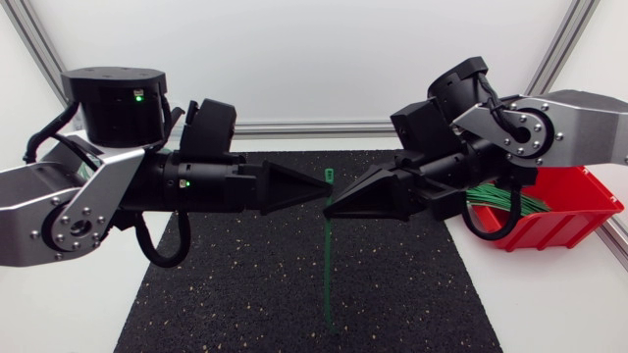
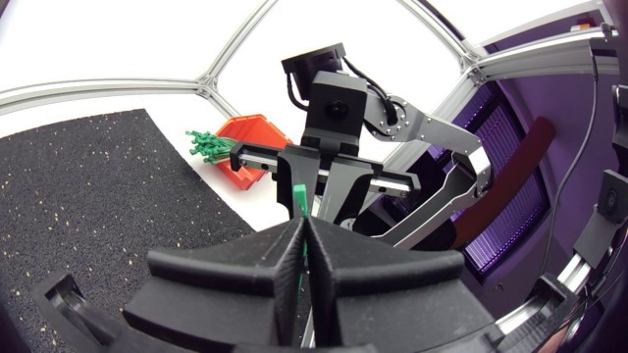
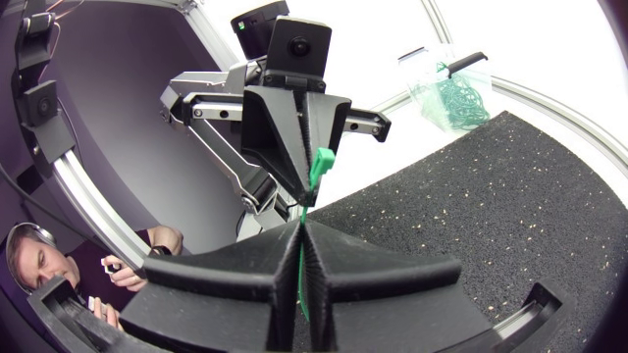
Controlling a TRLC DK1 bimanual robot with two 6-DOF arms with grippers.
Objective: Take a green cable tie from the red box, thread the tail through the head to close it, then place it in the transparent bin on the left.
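Tie: green cable tie [image 1: 328, 245] hangs upright over the middle of the black mat [image 1: 245, 284], head up, tail down toward the mat's front edge. Can't tell if the tail tip touches the mat.
L claw: L gripper [image 1: 316, 192] comes in from the table's left, tip at mat centre. Fingers are closed flat on the tie just under its head; from the L wrist cam green shows in the seam [image 2: 300, 204].
R claw: R gripper [image 1: 343, 204] is tip to tip w/ the L one and also clamped on the tie, the head [image 3: 320, 161] sticking up past its fingers.
Red box: red box [image 1: 564, 211] sits by the table's right edge, off the mat. Spare green ties [image 1: 491, 199] are bundled inside, ends over the rim.
Bin: transparent bin [image 3: 449, 90] is on the white table [image 1: 78, 314] past the mat's left edge, w/ green ties inside.
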